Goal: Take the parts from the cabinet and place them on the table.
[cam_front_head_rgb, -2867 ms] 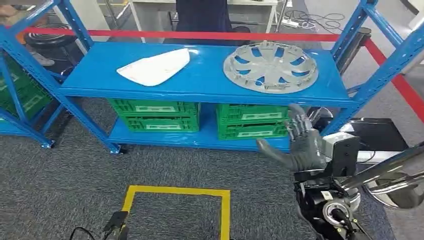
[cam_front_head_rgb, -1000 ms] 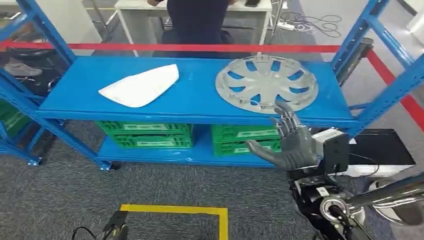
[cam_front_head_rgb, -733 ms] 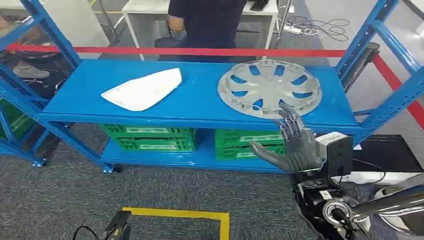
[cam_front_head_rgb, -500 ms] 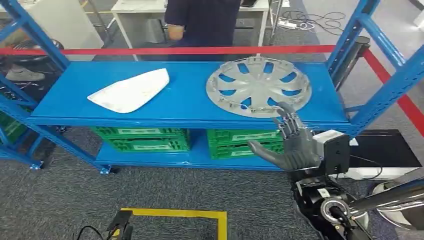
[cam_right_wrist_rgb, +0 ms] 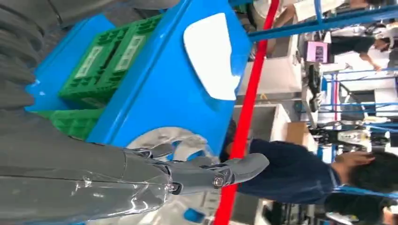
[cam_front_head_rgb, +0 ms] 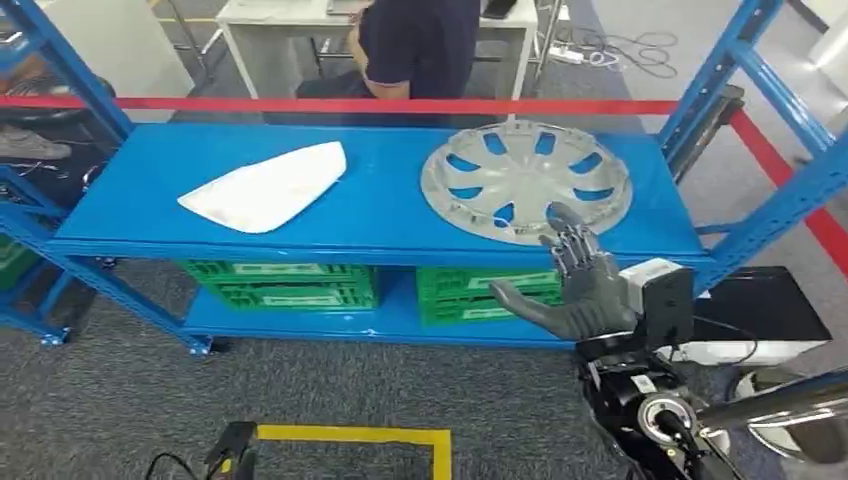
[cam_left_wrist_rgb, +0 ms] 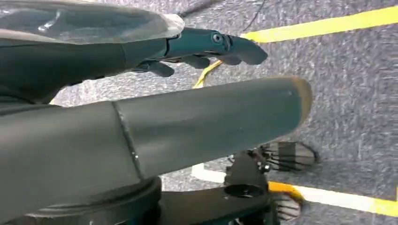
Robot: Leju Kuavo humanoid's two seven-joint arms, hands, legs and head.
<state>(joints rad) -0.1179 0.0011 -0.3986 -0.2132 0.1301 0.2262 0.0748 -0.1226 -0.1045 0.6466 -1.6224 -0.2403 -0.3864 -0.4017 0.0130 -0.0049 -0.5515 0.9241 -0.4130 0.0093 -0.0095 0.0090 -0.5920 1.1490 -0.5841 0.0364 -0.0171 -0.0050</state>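
Both hands empty, fingers spread: right hand (cam_front_head_rgb: 580, 290) near hubcap (cam_front_head_rgb: 525, 180), left hand (cam_left_wrist_rgb: 141, 51) hanging

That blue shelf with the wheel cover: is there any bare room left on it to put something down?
Yes. The top shelf is bare between the white panel and the hubcap, and also left of the panel. The right end is crowded: the hubcap fills it, with the right hand at its front edge.
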